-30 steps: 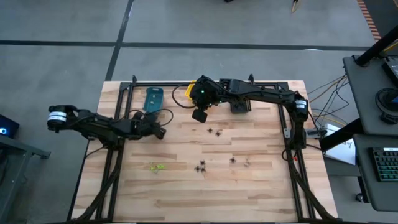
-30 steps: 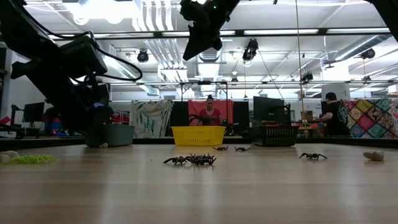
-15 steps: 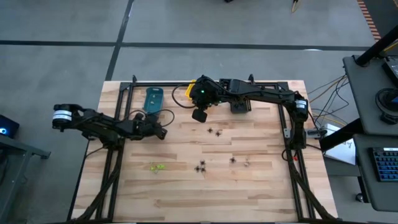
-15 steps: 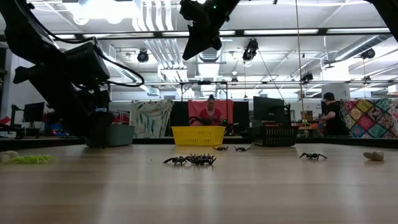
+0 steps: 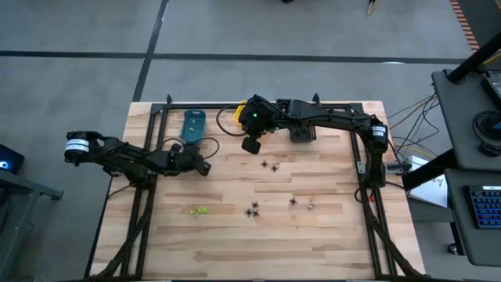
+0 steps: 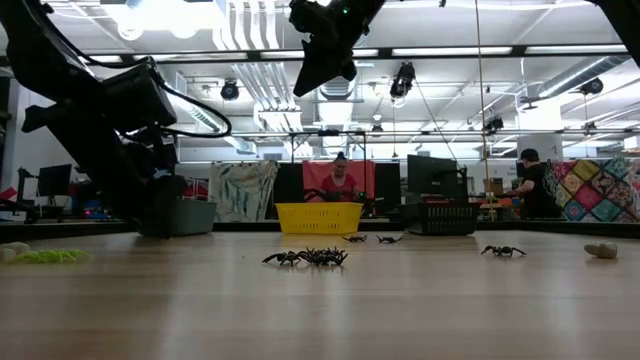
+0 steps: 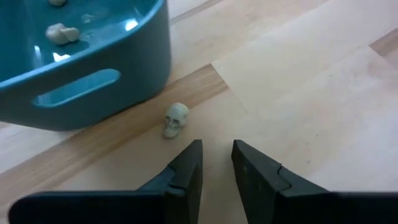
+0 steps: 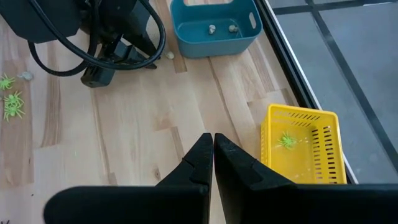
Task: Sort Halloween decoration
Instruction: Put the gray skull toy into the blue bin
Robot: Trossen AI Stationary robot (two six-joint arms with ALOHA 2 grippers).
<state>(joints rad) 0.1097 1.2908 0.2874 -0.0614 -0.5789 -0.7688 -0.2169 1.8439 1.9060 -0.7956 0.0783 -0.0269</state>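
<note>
Pale skull trinket (image 7: pixel 176 119) lay on the wood just beside the teal bin (image 7: pixel 93 74), near the tabletop's far-left corner. Left gripper (image 7: pixel 216 163) sat low in front of it, fingers slightly spread, holding nothing; looked like the pickup step, next move a short advance and pinch. Right gripper (image 8: pixel 212 154) hung pressed together, empty, by the yellow bin (image 8: pixel 303 149). High and low views showed black spiders (image 5: pixel 270 165) mid-table; only the wrist views revealed bin contents.

At your twelve o'clock: a teal plastic bin (image 8: pixel 214 28), a yellow slotted basket (image 8: pixel 301 146); black spider trinkets (image 5: pixel 252 211) on pale striped wood (image 5: pixel 329 235).
</note>
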